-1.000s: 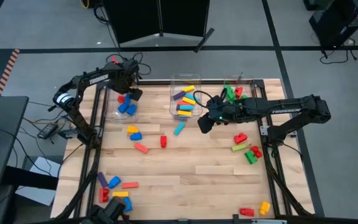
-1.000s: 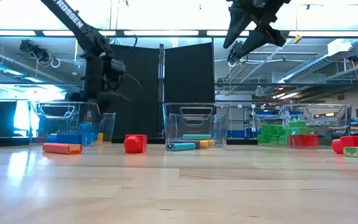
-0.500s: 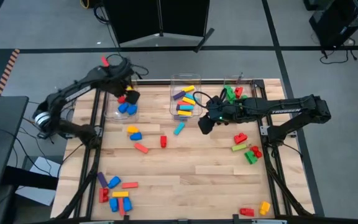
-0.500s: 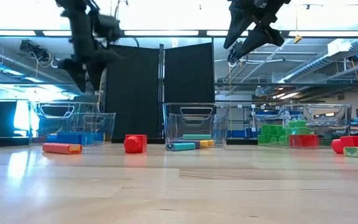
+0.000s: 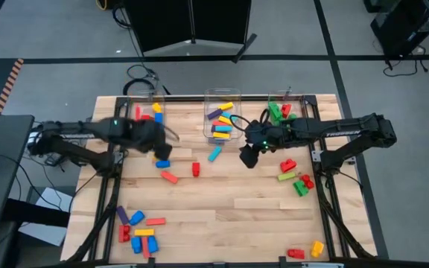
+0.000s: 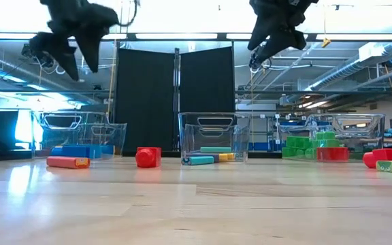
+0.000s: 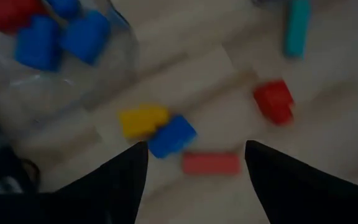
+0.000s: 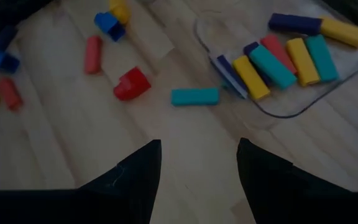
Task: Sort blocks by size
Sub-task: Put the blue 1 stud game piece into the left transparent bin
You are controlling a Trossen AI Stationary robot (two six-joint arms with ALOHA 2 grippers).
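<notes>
The blocks lie scattered over the counter and partly sorted into three clear bins along its far edge. The middle bin holds long blocks in yellow, cyan, purple and red. The left bin holds chunky blue blocks with a red one; the right bin holds green and red ones.

Just in front of the middle bin lies a cyan block. Nearer the left bin sit a yellow block touching a blue block, a long red block and a chunky red block. More blocks cluster at the near left corner, by the right edge and at the near right corner.

The left hand hovers above the yellow and blue pair, fingers apart, holding nothing. The right hand hangs above the counter near the cyan block, also spread and empty.
</notes>
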